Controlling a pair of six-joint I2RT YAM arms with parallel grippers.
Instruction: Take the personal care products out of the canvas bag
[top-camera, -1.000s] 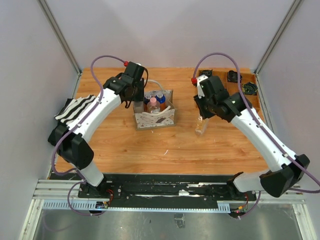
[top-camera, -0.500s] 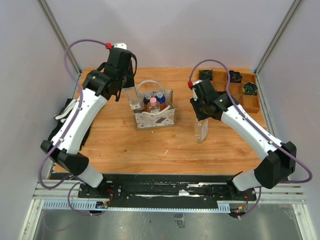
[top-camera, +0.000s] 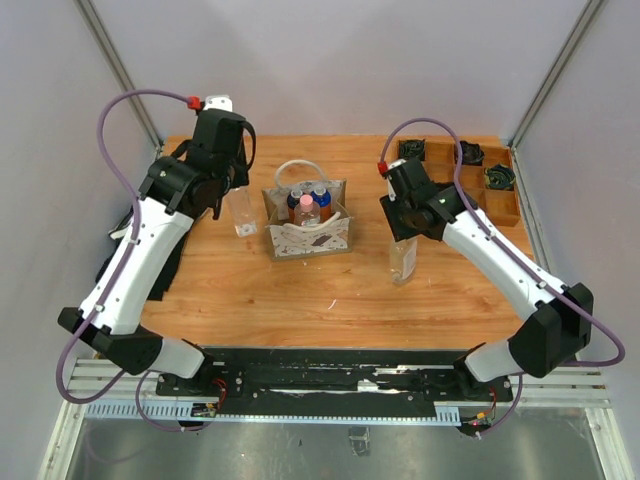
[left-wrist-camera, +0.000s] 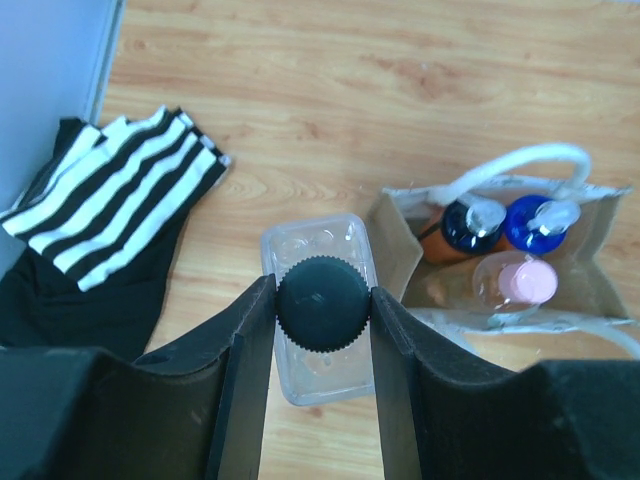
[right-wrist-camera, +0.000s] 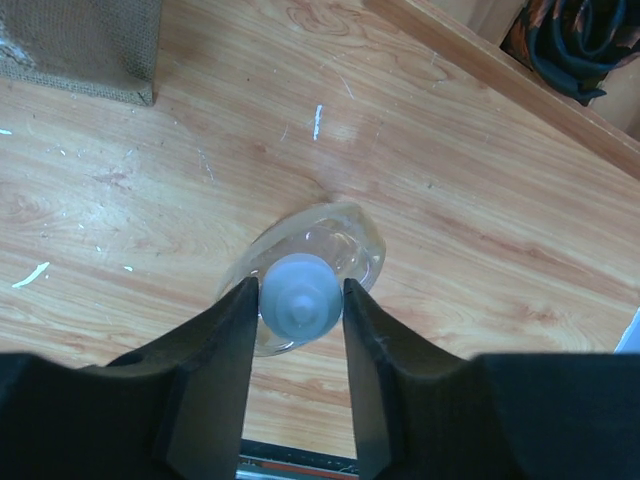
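Note:
The canvas bag (top-camera: 310, 238) stands at mid-table and also shows in the left wrist view (left-wrist-camera: 590, 300). It holds three bottles: a pink-capped one (left-wrist-camera: 527, 280) and two blue-capped ones (left-wrist-camera: 540, 222). My left gripper (left-wrist-camera: 323, 305) is shut on the dark cap of a clear square bottle (left-wrist-camera: 300, 240) and holds it above the table just left of the bag (top-camera: 241, 211). My right gripper (right-wrist-camera: 300, 298) is starting to open around the pale blue cap of a clear round bottle (right-wrist-camera: 350, 245). That bottle is upright, right of the bag (top-camera: 402, 260).
A black-and-white striped cloth (left-wrist-camera: 110, 210) lies at the left edge, beside the wall. A wooden compartment tray (top-camera: 490, 190) with dark coiled items sits at the back right. Grey walls close in both sides and the back.
My left gripper has lifted the clear dark-capped bottle out of the bag and carried it left. My right gripper lowered its bottle, then began to open.

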